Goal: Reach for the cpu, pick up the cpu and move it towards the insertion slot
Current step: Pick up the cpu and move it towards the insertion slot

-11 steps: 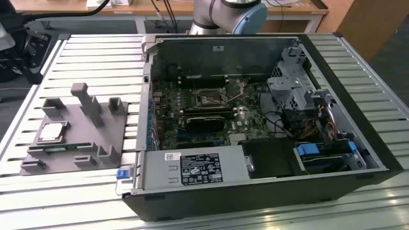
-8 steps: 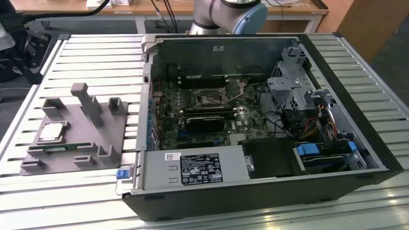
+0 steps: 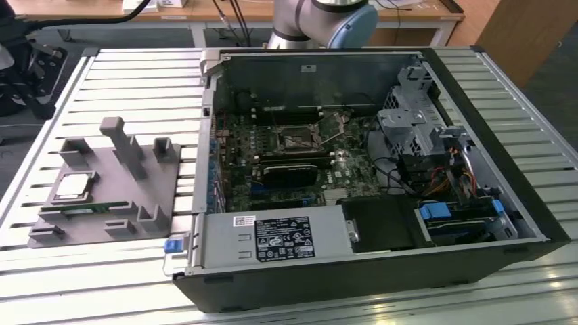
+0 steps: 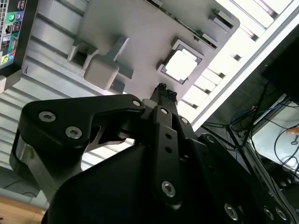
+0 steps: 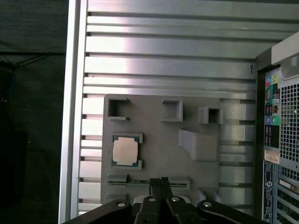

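Note:
The cpu [image 3: 74,186] is a flat square chip with a pale silvery top. It lies in a recess of the grey plastic fixture [image 3: 135,183] on the exterior view's left, and both wrist views look down on the cpu [image 5: 125,150] [image 4: 181,65]. My gripper [image 5: 160,180] [image 4: 163,89] hangs well above the fixture, apart from the chip, its thin black fingers pressed together with nothing between them. The insertion slot [image 3: 296,139] is a square black socket with a metal frame on the green board inside the open computer case.
Upright posts [image 3: 116,132] rise from the fixture, and a green memory stick [image 3: 91,208] lies along its near edge. The black computer case [image 3: 380,264] holds a long black card [image 3: 289,172], a drive cage [image 3: 411,128] and cables. Everything rests on a slatted metal table [image 3: 135,74].

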